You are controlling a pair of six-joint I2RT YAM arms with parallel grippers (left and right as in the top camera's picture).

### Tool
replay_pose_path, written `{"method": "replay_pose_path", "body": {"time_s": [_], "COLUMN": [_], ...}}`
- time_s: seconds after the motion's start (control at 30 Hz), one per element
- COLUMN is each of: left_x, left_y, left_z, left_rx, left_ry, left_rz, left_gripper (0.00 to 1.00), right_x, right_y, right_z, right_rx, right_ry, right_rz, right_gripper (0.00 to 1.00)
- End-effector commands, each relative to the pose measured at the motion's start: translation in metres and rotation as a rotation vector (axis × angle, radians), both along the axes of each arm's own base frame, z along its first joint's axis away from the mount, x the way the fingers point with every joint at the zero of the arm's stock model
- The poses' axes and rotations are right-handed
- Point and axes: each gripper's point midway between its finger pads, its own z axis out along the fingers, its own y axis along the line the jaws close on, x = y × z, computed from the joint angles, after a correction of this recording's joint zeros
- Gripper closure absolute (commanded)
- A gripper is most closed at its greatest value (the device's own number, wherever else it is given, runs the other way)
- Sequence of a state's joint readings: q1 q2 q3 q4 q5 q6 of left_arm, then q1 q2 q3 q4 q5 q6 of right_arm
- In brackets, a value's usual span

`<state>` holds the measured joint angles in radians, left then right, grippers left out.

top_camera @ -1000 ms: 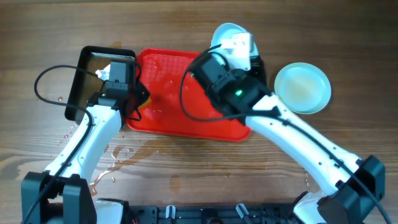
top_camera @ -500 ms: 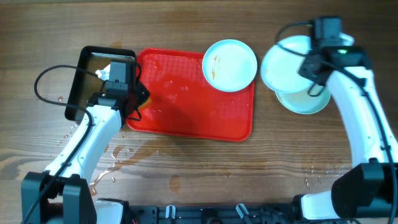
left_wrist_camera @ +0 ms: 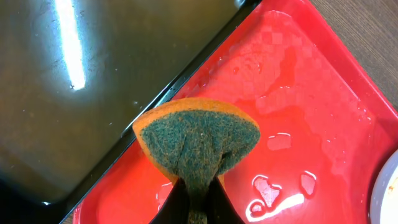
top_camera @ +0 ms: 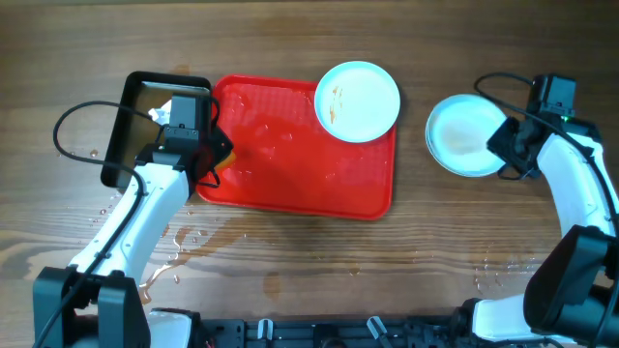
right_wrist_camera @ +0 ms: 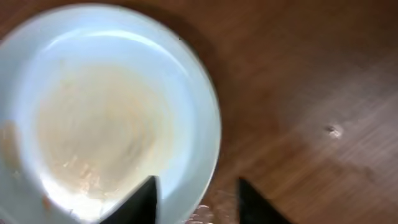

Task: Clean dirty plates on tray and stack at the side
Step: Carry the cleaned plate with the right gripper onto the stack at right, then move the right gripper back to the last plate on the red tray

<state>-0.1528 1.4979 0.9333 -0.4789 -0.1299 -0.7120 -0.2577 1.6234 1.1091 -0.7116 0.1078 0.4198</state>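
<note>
One white plate (top_camera: 358, 100) with orange-brown streaks lies in the far right corner of the red tray (top_camera: 290, 184). Two more plates (top_camera: 464, 135) lie stacked on the table to the right of the tray. My right gripper (top_camera: 511, 147) is open at the stack's right edge. In the right wrist view the top plate (right_wrist_camera: 106, 118) shows a pale brownish film, and the gripper (right_wrist_camera: 198, 193) has one finger over the rim and one over the wood. My left gripper (left_wrist_camera: 198, 202) is shut on an orange-green sponge (left_wrist_camera: 199, 140) over the tray's wet left end (left_wrist_camera: 311, 93).
A black pan (top_camera: 160, 126) with dark liquid stands against the tray's left side and also shows in the left wrist view (left_wrist_camera: 74, 93). Water drops (top_camera: 184, 242) lie on the wood in front of the tray's left corner.
My right arm swung from over the tray to the right with a plate, lowered it onto the plate on the table and opened. The left arm has not moved.
</note>
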Motion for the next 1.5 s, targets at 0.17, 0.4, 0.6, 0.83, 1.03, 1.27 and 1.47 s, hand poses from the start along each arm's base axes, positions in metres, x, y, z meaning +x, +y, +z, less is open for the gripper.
{"method": "replay_pose_path", "body": {"time_s": [0.17, 0.4, 0.6, 0.83, 1.03, 1.27, 1.47], "left_x": [0.002, 0.001, 0.001, 0.001, 0.001, 0.001, 0.001], "left_y": [0.000, 0.000, 0.000, 0.000, 0.000, 0.000, 0.000], "left_z": [0.005, 0.005, 0.005, 0.005, 0.005, 0.005, 0.005], "left_rx": [-0.007, -0.008, -0.010, -0.010, -0.010, -0.010, -0.010], "left_ry": [-0.016, -0.014, -0.014, -0.014, -0.014, -0.015, -0.014], "left_rz": [0.000, 0.000, -0.002, -0.002, -0.002, -0.001, -0.002], "left_gripper": [0.96, 0.96, 0.96, 0.96, 0.96, 0.96, 0.96], "right_x": [0.058, 0.085, 0.054, -0.001, -0.006, -0.008, -0.002], "right_y": [0.075, 0.157, 0.212, 0.223, 0.218, 0.204, 0.205], "right_z": [0.041, 0.058, -0.001, -0.044, -0.071, -0.092, -0.093], "right_rx": [0.267, 0.277, 0.394, 0.376, 0.336, 0.250, 0.242], "right_ry": [-0.226, -0.290, -0.061, 0.225, 0.273, 0.332, 0.308], "right_rz": [0.263, 0.423, 0.535, 0.603, 0.686, 0.726, 0.747], "right_gripper": [0.48, 0.43, 0.45, 0.49, 0.65, 0.66, 0.89]}}
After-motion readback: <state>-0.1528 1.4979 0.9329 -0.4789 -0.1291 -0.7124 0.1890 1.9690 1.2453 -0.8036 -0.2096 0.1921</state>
